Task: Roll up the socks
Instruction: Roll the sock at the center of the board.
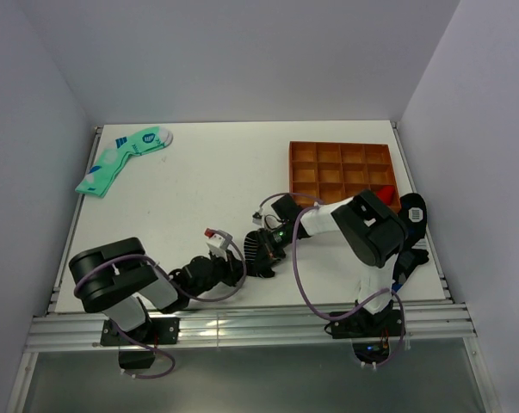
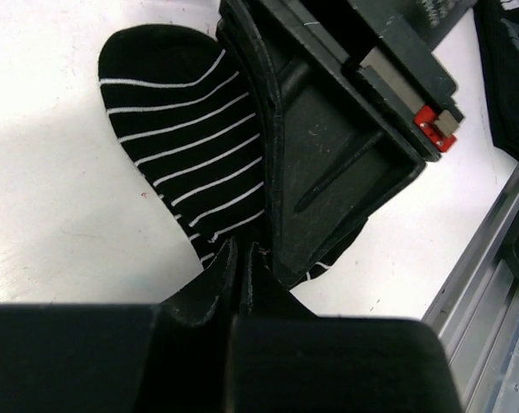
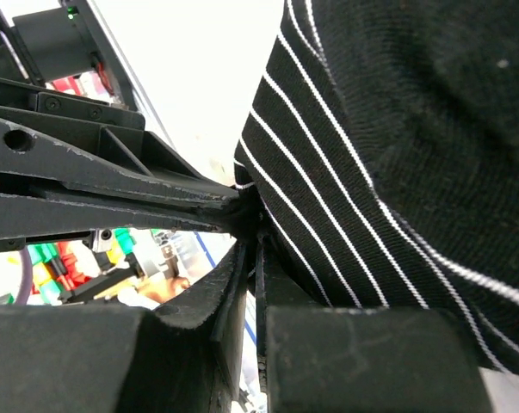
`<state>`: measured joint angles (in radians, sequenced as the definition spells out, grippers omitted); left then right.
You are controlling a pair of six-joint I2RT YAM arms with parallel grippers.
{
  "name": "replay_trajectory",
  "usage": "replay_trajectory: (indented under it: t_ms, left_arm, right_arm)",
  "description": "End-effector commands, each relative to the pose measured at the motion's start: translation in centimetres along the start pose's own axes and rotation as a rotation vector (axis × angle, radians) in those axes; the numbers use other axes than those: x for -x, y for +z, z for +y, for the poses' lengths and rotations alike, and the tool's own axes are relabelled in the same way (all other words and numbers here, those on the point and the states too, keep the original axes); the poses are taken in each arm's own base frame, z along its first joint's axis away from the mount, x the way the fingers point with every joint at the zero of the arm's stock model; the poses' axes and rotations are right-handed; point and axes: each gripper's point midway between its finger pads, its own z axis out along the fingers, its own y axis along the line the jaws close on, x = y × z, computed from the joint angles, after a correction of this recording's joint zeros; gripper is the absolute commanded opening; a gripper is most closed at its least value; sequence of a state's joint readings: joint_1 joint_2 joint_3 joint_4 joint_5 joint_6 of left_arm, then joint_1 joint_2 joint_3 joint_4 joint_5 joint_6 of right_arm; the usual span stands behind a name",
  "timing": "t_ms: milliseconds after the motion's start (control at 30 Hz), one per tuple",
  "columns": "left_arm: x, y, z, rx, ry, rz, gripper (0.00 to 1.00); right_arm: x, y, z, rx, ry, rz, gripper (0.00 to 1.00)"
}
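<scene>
A black sock with thin white stripes [image 1: 261, 251] lies bunched on the white table between my two grippers. In the left wrist view the sock [image 2: 177, 138] spreads away from my left gripper [image 2: 242, 251], whose jaws are shut on its near edge. The right gripper's body [image 2: 328, 146] lies over the sock's right side. In the right wrist view the sock [image 3: 388, 146] fills the right half, and my right gripper [image 3: 253, 234] is shut on its edge, tip to tip with the left gripper's fingers [image 3: 113, 185].
Mint-green socks [image 1: 121, 159] lie at the far left corner. An orange compartment tray [image 1: 341, 170] stands at the back right. Another dark sock-like piece [image 1: 412, 217] lies by the right arm near the table's right edge. The metal rail [image 1: 242, 323] runs along the near edge.
</scene>
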<state>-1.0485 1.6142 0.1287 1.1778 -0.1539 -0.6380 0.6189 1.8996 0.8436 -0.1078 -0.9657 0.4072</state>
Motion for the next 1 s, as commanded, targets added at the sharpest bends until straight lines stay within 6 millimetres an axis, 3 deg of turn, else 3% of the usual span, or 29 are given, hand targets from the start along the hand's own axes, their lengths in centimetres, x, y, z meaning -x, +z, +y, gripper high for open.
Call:
replay_trajectory:
  t_ms: [0,100,200,333,533,667,967]
  left_arm:
    - [-1.4,0.5,0.3,0.03,-0.015,0.083,0.0]
    - [-1.3,1.1,0.4,0.075,-0.037,0.099,0.0]
    - [-2.1,1.1,1.4,0.176,-0.052,0.154,0.0]
    - [-3.8,0.3,3.0,0.317,-0.089,0.248,0.0]
    - [-5.2,-0.1,4.2,0.454,-0.126,0.328,0.0]
    - [-6.2,-0.6,4.5,0.494,-0.137,0.382,0.0]
    - [-7.3,-1.4,4.8,0.511,-0.17,0.456,0.0]
  right_arm:
    - [-0.9,-0.1,-5.0,-0.228,0.03,-0.033,0.11]
    - [-0.2,-0.6,-5.9,-0.304,0.024,-0.087,0.17]
    - [1.1,-1.4,-5.9,-0.35,-0.009,-0.173,0.31]
    - [2.5,-2.8,-4.6,-0.359,-0.064,-0.287,0.45]
    - [4.0,-4.0,-3.5,-0.352,-0.096,-0.433,0.45]
    - [5.2,-5.1,-1.3,-0.282,-0.157,-0.555,0.45]
    - [5.6,-8.0,2.8,-0.157,-0.32,-0.764,0.41]
